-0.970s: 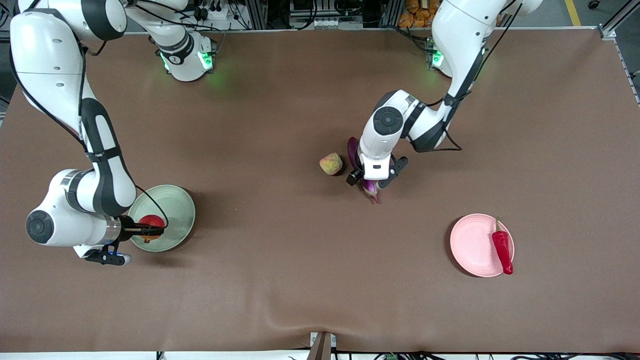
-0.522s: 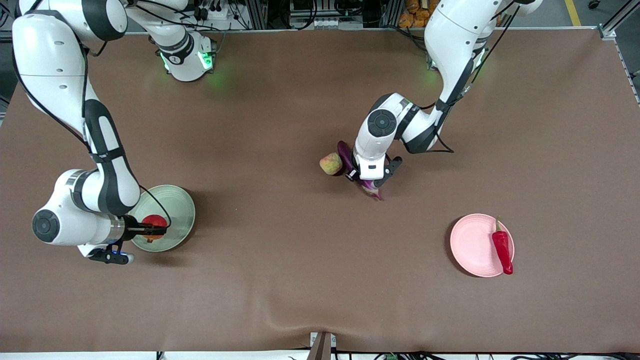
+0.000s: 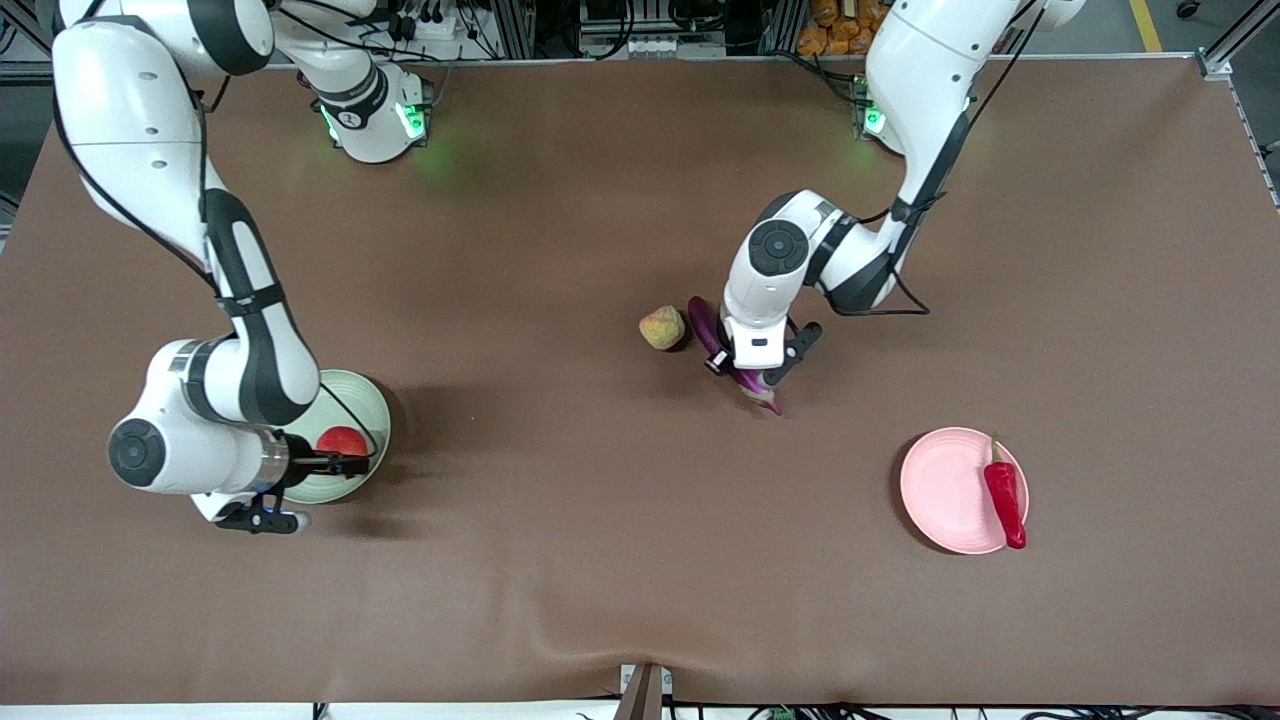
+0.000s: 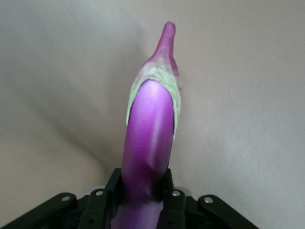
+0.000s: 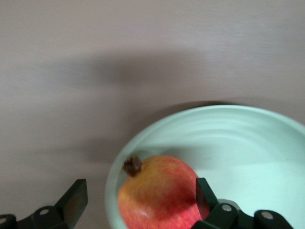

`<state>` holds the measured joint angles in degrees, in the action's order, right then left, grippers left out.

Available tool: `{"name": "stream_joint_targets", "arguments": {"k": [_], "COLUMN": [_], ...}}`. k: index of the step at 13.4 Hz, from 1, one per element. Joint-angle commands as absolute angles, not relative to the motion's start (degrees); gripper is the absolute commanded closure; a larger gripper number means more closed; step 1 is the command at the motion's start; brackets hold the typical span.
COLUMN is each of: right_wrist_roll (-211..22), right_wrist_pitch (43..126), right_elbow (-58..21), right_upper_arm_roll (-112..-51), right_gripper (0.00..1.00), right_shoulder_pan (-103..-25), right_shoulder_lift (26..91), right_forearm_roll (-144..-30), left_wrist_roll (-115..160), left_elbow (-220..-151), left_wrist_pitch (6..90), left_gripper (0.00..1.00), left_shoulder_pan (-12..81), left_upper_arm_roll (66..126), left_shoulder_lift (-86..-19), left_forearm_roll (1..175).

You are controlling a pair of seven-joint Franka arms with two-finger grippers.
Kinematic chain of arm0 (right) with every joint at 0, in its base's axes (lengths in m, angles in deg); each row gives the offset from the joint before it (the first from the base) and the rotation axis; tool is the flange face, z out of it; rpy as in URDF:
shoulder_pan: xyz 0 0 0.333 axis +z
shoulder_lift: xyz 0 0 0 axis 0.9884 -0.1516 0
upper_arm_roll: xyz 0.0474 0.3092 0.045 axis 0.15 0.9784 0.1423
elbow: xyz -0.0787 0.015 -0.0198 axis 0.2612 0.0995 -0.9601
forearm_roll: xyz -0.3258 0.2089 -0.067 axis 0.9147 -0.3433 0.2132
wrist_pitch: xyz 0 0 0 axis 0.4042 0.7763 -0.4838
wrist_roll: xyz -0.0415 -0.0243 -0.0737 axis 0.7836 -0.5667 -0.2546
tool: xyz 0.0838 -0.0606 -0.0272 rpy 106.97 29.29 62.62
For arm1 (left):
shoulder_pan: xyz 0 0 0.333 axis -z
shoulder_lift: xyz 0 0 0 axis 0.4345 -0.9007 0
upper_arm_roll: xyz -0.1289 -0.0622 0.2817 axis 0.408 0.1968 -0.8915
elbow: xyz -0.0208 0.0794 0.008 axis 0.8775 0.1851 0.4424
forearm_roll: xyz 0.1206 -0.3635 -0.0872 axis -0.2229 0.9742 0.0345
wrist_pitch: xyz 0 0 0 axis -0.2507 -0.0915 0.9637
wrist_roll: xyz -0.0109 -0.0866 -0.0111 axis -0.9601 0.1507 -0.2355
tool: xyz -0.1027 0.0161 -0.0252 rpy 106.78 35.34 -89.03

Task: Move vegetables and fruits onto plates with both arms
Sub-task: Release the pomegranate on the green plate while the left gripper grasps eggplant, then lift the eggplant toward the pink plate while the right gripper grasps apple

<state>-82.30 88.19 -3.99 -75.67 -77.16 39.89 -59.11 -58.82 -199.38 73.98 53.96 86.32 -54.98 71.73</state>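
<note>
Centrally, the left gripper (image 3: 752, 372) is clenched on the purple eggplant (image 3: 737, 362), which hangs from the jaws over the brown table (image 3: 560, 560); in the left wrist view the eggplant (image 4: 148, 138) runs out from between the fingers (image 4: 114, 188) to its green cap and stem tip. Taking the eggplant as landmark: the pale peach-like fruit (image 3: 662, 327) lies on the table just beside its blunt end, toward the right arm's end. The pink plate (image 3: 945, 490) lies nearer the front camera, toward the left arm's end, with the red chili pepper (image 3: 1005, 497) resting along its rim. Well apart, toward the right arm's end, sits the green plate (image 3: 370, 405), carrying the round red fruit (image 3: 341, 441). The right gripper (image 3: 350, 466) is at that plate, jaws spread wide and released; in the right wrist view the fruit (image 5: 159, 193) sits on the plate (image 5: 248, 143) between the separated fingers (image 5: 74, 200).
</note>
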Motion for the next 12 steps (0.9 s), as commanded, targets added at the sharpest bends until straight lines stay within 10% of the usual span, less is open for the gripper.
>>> {"name": "stream_joint_targets", "arguments": {"k": [1,12], "right_wrist_roll": [-67.6,-21.5], "right_wrist_pitch": [84.8,87.5], "right_elbow": [-0.7,-0.1], "right_upper_arm_roll": [-75.6,-71.9], "right_gripper": [0.0,0.0], "right_shoulder_pan": [-71.1,-49.6], "right_shoulder_lift": [41.1,40.5], "right_forearm_roll": [-59.8,-65.0], "left_wrist_roll": [-53.0,-34.8], "left_elbow": [-200.2,-193.4], "left_wrist_pitch": [64.4,53.3], "left_gripper": [1.0,1.0], "left_shoulder_pan": [50.2,40.7], "left_upper_arm_roll": [86.8,87.1], "left_shoulder_lift": [-46.7,-42.6], "left_forearm_roll": [69.8,71.9]}}
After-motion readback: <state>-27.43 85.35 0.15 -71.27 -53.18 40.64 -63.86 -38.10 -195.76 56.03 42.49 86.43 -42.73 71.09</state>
